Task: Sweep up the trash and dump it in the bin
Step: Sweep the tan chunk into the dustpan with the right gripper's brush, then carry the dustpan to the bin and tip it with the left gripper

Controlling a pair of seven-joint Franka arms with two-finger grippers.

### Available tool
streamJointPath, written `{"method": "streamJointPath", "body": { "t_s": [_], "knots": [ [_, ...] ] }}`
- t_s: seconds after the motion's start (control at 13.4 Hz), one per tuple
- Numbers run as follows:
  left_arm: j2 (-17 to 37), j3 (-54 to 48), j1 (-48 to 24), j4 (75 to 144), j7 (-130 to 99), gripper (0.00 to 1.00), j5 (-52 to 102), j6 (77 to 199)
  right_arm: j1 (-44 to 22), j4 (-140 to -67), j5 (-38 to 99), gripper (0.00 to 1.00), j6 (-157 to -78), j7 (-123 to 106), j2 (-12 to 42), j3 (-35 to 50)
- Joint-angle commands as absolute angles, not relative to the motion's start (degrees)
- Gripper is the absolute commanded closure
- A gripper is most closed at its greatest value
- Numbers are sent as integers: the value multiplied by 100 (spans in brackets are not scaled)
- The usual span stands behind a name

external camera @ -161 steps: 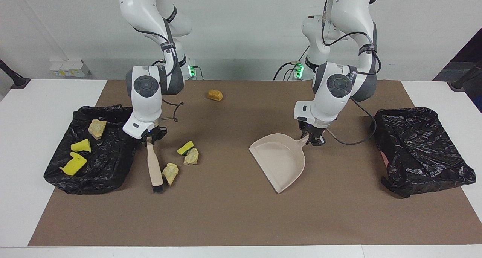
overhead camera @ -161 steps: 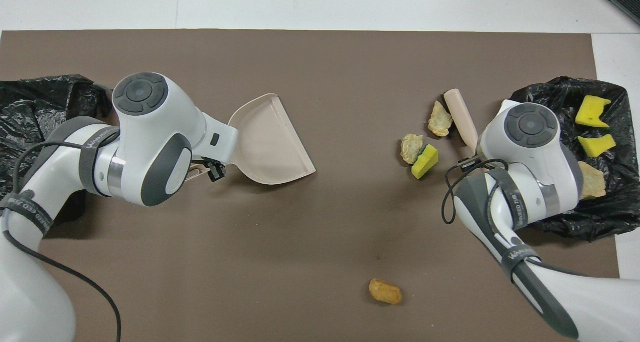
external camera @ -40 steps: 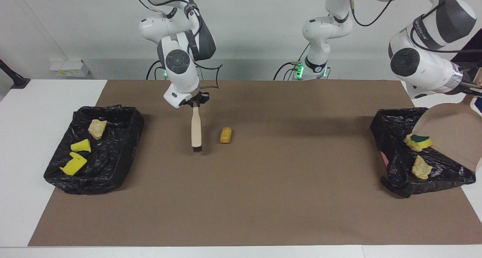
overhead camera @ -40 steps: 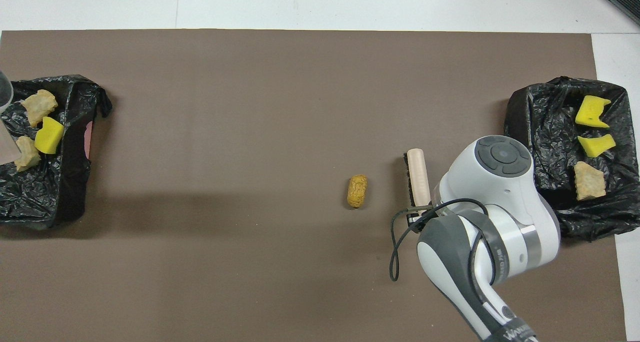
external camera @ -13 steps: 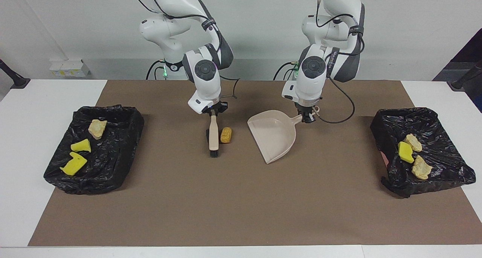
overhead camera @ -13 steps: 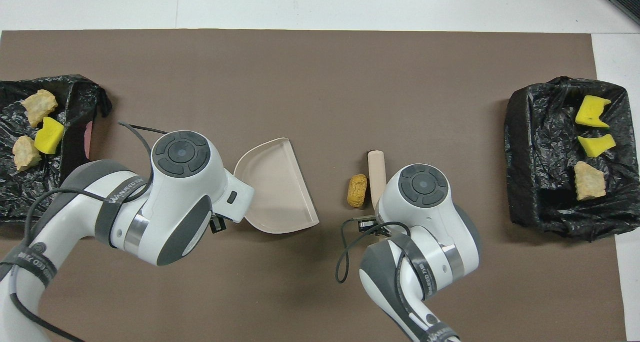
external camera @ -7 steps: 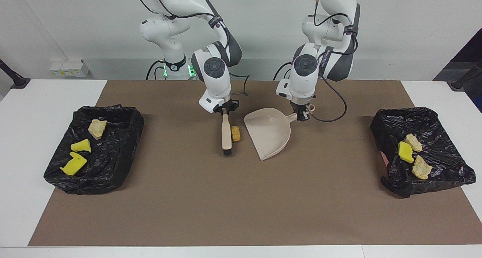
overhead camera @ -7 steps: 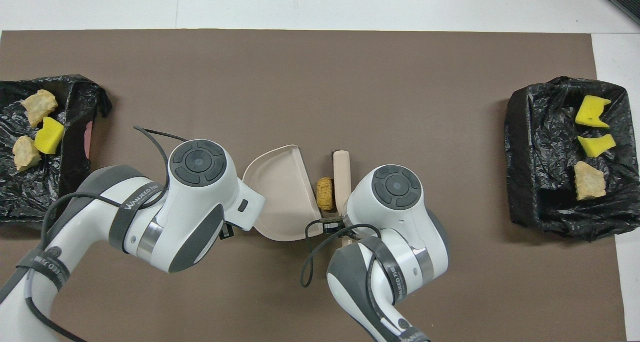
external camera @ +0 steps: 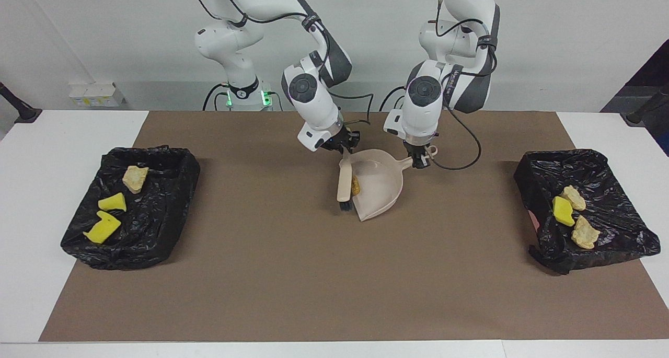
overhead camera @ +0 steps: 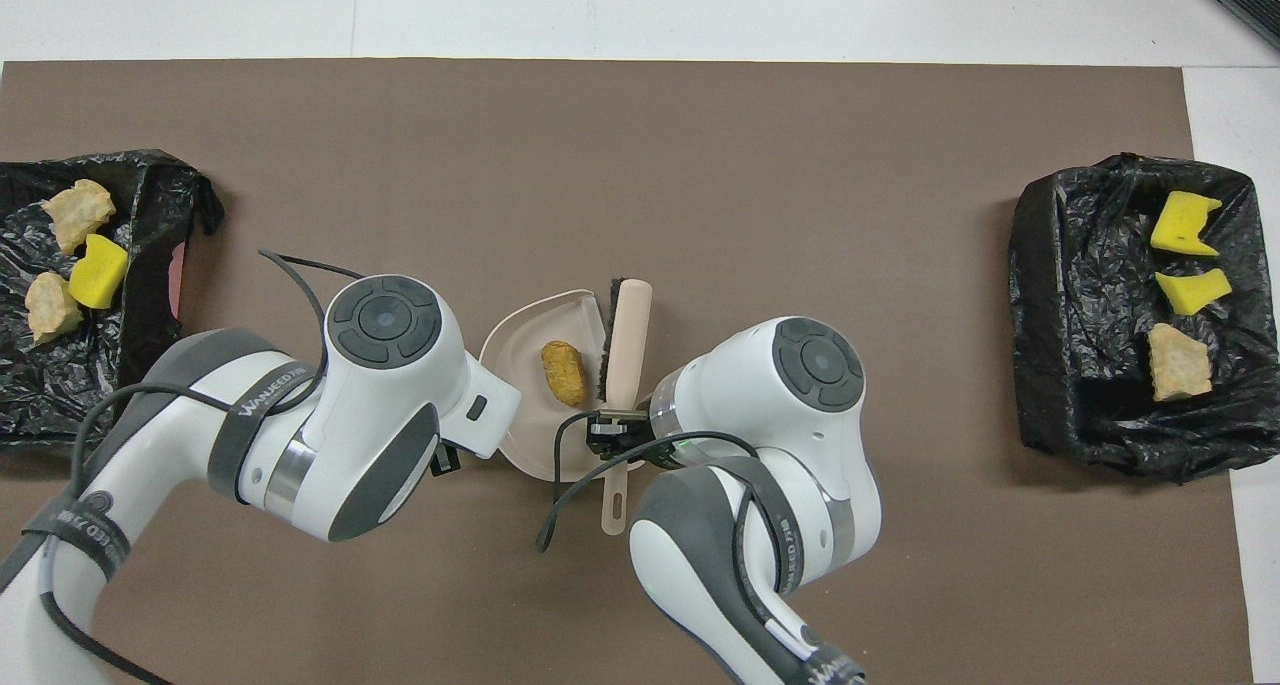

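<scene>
The orange-brown lump lies inside the beige dustpan, also in the overhead view. My left gripper is shut on the dustpan's handle; the pan rests on the brown mat. My right gripper is shut on the beige hand brush, whose bristles stand at the pan's open edge beside the lump; the brush shows from above too. Other trash lies in two black-lined bins: yellow sponge pieces and a beige chunk in one, a yellow piece and beige chunks in the other.
One bin stands at the right arm's end of the table, the other bin at the left arm's end. The brown mat covers the table's middle. A cable hangs from each wrist.
The brush has pushed the orange-brown lump toward the left arm's end, over the pan's edge and into the dustpan. The dustpan has moved a short way across the table.
</scene>
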State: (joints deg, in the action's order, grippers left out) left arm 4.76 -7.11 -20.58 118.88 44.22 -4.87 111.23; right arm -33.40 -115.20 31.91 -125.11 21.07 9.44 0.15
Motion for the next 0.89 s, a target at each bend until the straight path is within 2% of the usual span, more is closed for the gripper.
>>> {"method": "streamJointPath", "body": {
  "t_s": [0.0, 0.15, 0.45, 0.6, 0.82],
  "knots": [
    [343, -677, -1672, 11971, 4491, 100, -396, 11268, -3129, -11181, 3331, 100, -11973, 1907, 870, 0],
    [317, -677, -1373, 11971, 4482, 100, -378, 11241, -2963, -11127, 3243, 100, -11673, 1934, 721, -44],
    [-210, -659, -687, 11971, 4017, 100, 33, 11259, -3049, -11241, 2034, 100, -11278, 2451, 502, -26],
    [-465, -642, -126, 11953, 4008, 100, 237, 11224, -3102, -11241, 1697, 100, -10803, 2513, 518, -9],
    [-536, -624, 543, 11621, 3990, 100, 325, 11136, -3681, -11329, 1381, 100, -10811, 3083, 729, 0]
  ]
}}
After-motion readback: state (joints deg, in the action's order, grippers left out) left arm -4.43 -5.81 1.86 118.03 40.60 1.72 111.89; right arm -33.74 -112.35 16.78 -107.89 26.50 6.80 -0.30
